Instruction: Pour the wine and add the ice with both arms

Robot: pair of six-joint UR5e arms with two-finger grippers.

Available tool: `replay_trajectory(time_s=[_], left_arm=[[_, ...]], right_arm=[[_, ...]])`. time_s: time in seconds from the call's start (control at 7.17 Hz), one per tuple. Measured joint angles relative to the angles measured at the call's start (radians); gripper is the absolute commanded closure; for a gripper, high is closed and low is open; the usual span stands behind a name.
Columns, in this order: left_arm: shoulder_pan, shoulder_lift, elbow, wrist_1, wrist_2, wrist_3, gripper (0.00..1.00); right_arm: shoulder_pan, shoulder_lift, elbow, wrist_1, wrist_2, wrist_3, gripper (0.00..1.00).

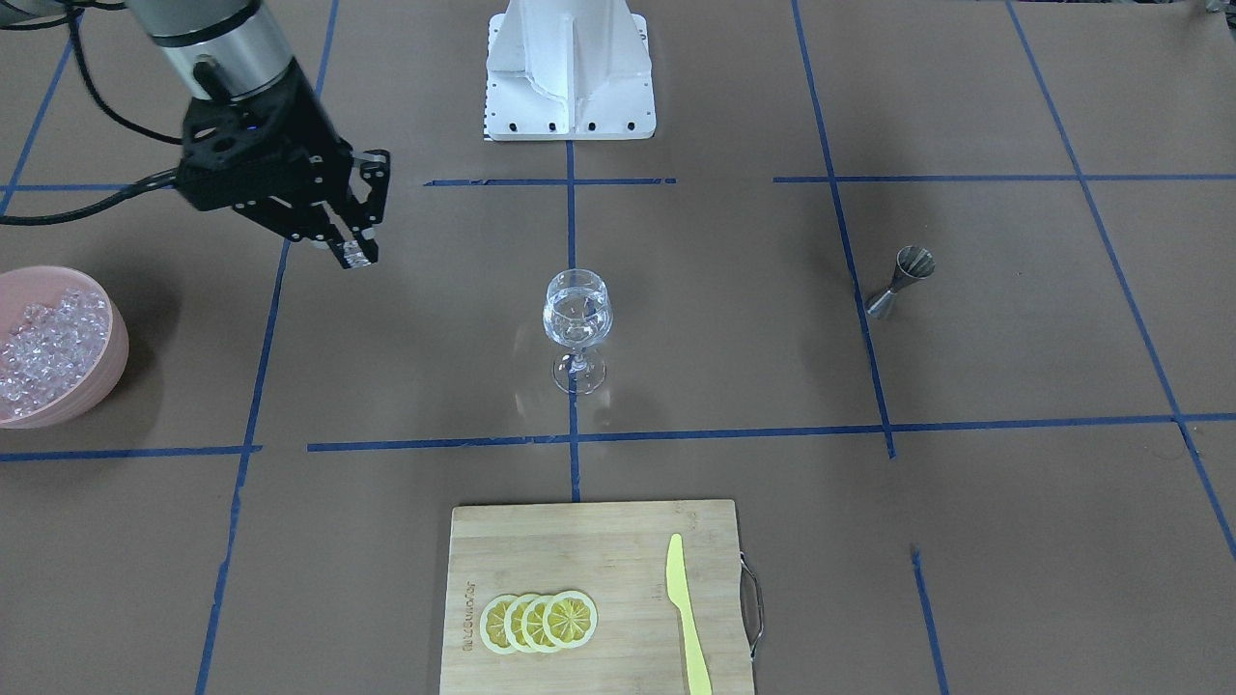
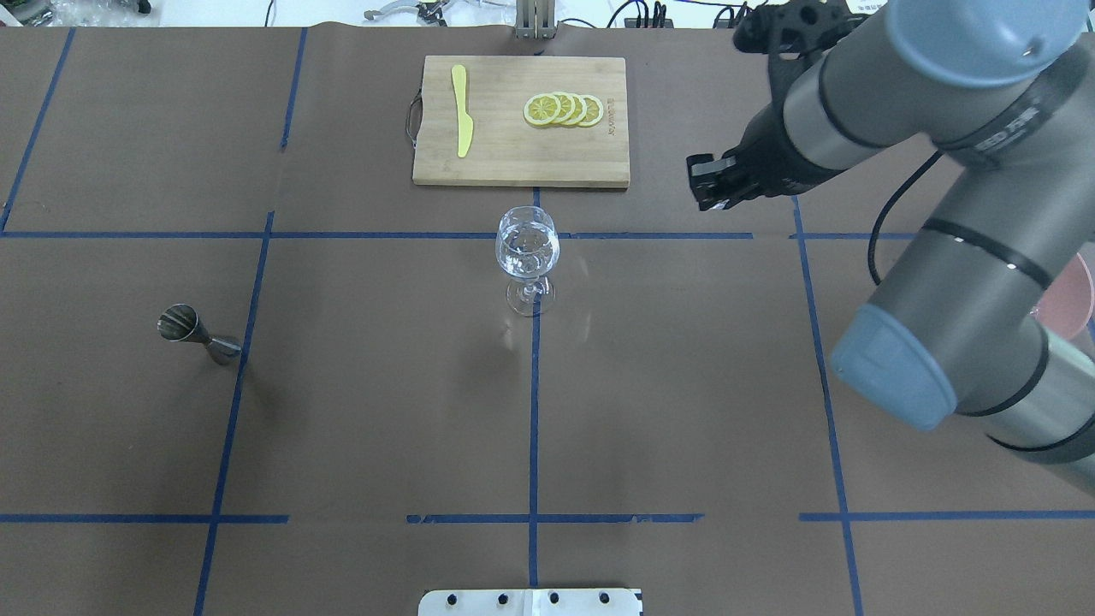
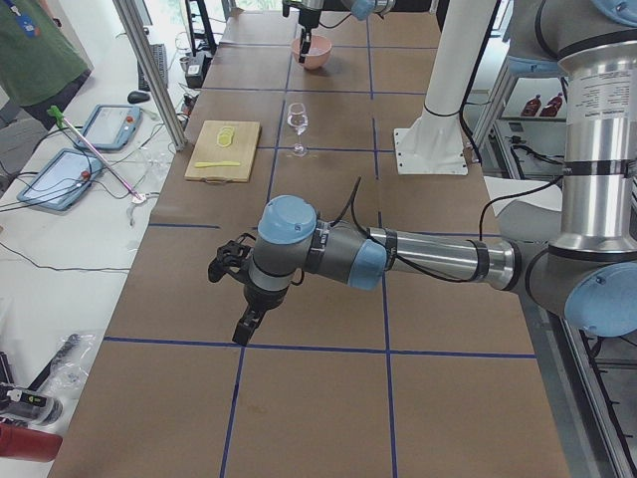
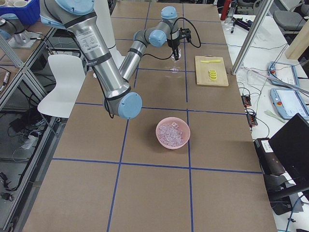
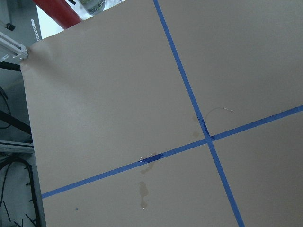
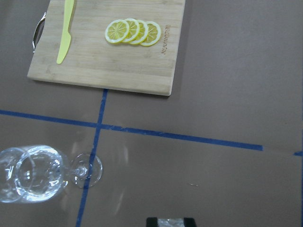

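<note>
Over the brown worktop (image 1: 772, 338), between the pink bowl (image 1: 118, 340) and the wine glass (image 1: 577, 311), the right claw (image 1: 353, 253) hangs clear of both. Its jaws are drawn narrow on what looks like one small clear ice chunk (image 6: 170, 222), which the right wrist view shows as a glassy bit between black tips. Far along at the worktop's left end, the left claw (image 3: 241, 337) points down above the paper covering; whether it is wide or narrow I cannot tell, and its wrist view shows no fingers. Most of the ice (image 1: 43, 352) lies heaped in the bowl. White lettering on the right arm (image 2: 1009, 130) and the burnt-in mark on the cutting board (image 1: 579, 550), beside the lemon slices (image 1: 539, 621), are too small to read.
</note>
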Motion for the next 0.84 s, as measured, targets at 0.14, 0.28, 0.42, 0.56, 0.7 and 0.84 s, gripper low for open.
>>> replay_trajectory(time_s=[0.14, 0.28, 0.42, 0.56, 0.7, 0.84], left_arm=[[0.0, 0.0, 0.0, 0.0, 0.0, 0.0, 0.0], [0.0, 0.0, 0.0, 0.0, 0.0, 0.0, 0.0], [0.0, 0.0, 0.0, 0.0, 0.0, 0.0, 0.0], [0.0, 0.001, 0.0, 0.0, 0.0, 0.0, 0.0], [0.0, 0.001, 0.0, 0.001, 0.0, 0.0, 0.0], [0.0, 0.002, 0.0, 0.001, 0.0, 0.0, 0.0]], right_arm=[[-0.06, 0.062, -0.028, -0.035, -0.048, 0.053, 1.0], [-0.101, 0.13, -0.071, -0.07, -0.079, 0.09, 1.0], [-0.129, 0.197, -0.121, -0.093, -0.102, 0.117, 1.0], [-0.152, 0.257, -0.172, -0.102, -0.128, 0.143, 1.0], [-0.166, 0.306, -0.22, -0.105, -0.149, 0.158, 1.0], [-0.172, 0.351, -0.271, -0.104, -0.163, 0.165, 1.0]])
